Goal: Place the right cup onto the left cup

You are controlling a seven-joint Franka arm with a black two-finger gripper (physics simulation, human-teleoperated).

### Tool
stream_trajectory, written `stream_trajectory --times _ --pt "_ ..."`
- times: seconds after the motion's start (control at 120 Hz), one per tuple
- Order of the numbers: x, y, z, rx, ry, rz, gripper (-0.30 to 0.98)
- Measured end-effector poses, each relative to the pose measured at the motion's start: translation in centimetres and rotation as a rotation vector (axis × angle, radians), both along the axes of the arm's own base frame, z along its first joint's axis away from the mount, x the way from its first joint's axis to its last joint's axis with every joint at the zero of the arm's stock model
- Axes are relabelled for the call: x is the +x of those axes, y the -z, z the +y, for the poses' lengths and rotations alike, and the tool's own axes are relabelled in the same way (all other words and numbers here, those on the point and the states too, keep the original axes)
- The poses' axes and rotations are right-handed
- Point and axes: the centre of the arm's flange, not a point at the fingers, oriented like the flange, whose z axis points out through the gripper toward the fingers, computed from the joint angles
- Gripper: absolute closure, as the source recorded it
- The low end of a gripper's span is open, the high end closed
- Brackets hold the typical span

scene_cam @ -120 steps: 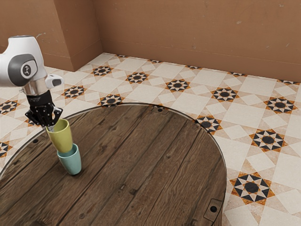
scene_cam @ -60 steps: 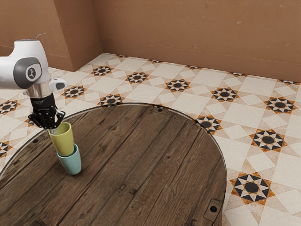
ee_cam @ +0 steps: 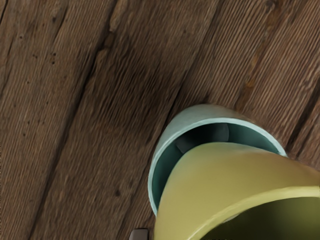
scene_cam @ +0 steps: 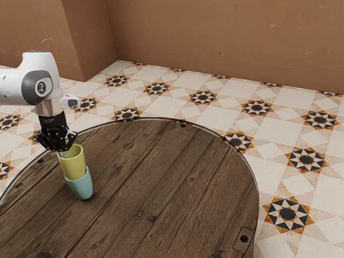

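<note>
Yellow-green cup (scene_cam: 75, 165) is sinking deeper into the teal cup (scene_cam: 81, 187) than 1 second ago, its base now going below the teal rim; we are judging the stacking nearly done. The teal cup is standing on the worktop (scene_cam: 161, 188), seemingly unmoved. In the wrist view, a gap is showing along 1 side between the 2 cups, so we are wanting a straight, gentle finish before letting go, lest they jam or tip. Our claw (scene_cam: 63, 154) is lowering along with the yellow-green cup, clamping its wall near the rim. Farther out, the arm (scene_cam: 13, 88) is carrying 1 dark logo-like mark (scene_cam: 42, 87) we aren't managing to read; neither cup is showing any label.
</note>
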Motion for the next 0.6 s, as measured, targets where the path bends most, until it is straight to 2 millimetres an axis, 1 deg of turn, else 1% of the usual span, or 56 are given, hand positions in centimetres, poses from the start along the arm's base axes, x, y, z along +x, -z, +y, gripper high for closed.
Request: stream_trajectory --times 0.092,0.15,0.217,0.292,0.367,0.458,0.525,0.6 --pt "0.0 -0.1 -0.2 0.004 0.008 -0.001 0.50" --pt "0.1 -0.6 -0.3 0.007 0.013 -0.010 0.38" --pt "0.3 -1.7 -0.3 0.014 0.018 -0.030 0.29" --pt "0.5 -3.5 -0.3 0.023 0.022 -0.060 0.21" --pt "1.3 -6.5 -0.2 0.034 0.024 -0.095 0.15" --pt "2.4 -10.9 -0.7 0.044 0.040 -0.132 0.11" --pt "3.2 -14.6 -2.1 0.048 0.070 -0.155 0.08" --pt "3.9 -19.0 -4.8 0.048 0.126 -0.189 0.06"
